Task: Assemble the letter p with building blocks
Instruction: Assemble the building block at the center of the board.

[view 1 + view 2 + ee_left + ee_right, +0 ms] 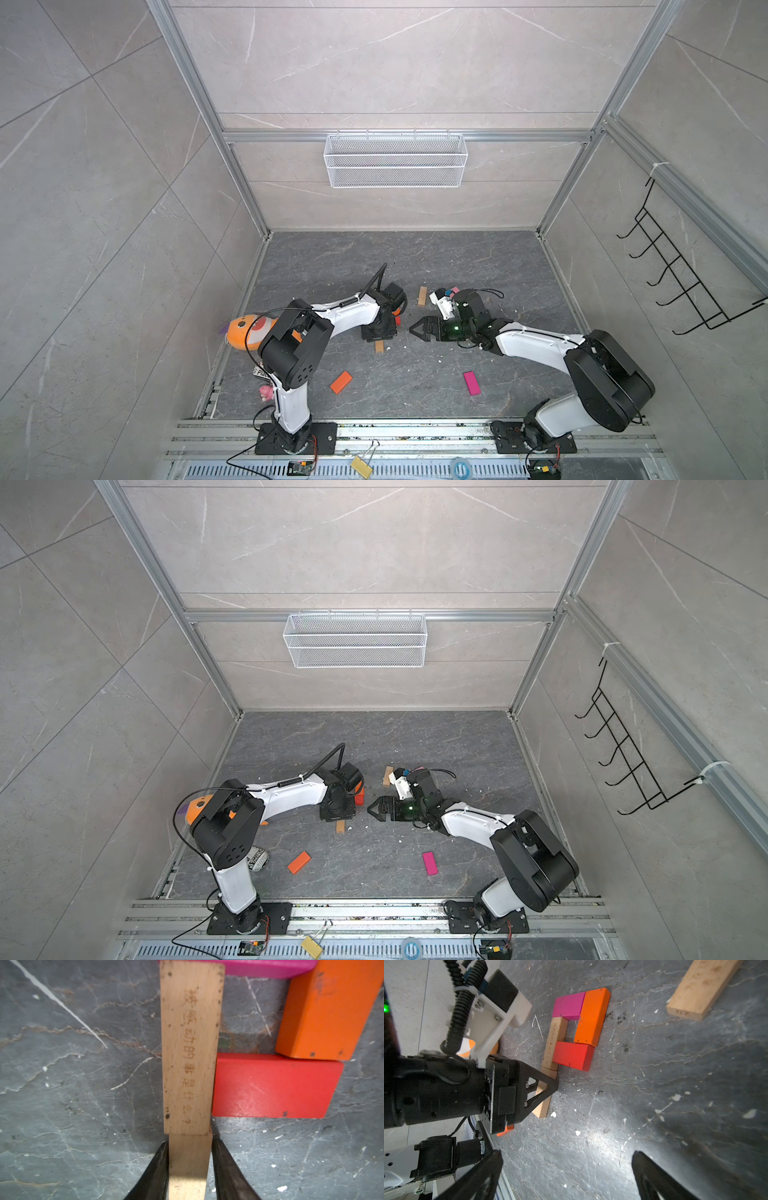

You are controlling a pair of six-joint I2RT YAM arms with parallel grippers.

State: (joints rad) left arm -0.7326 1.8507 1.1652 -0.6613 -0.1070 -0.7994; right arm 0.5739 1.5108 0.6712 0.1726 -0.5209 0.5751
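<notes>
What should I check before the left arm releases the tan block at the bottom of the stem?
1. The left gripper is shut on the lower tan block: ok.
2. It butts the upper tan block, roughly in line: ok.
3. The magenta block, orange block and red block close the loop: ok.
4. The right gripper is open, touching nothing: ok.
5. The lower tan block lies flat on the table: cannot tell.

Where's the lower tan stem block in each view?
Both top views: lower tan block sticks out from under the left gripper.
Left wrist: the block sits between the fingers, butting the lettered tan block.
Right wrist: the block lies partly behind the gripper's tip.
Shared landmark: the left gripper.
</notes>
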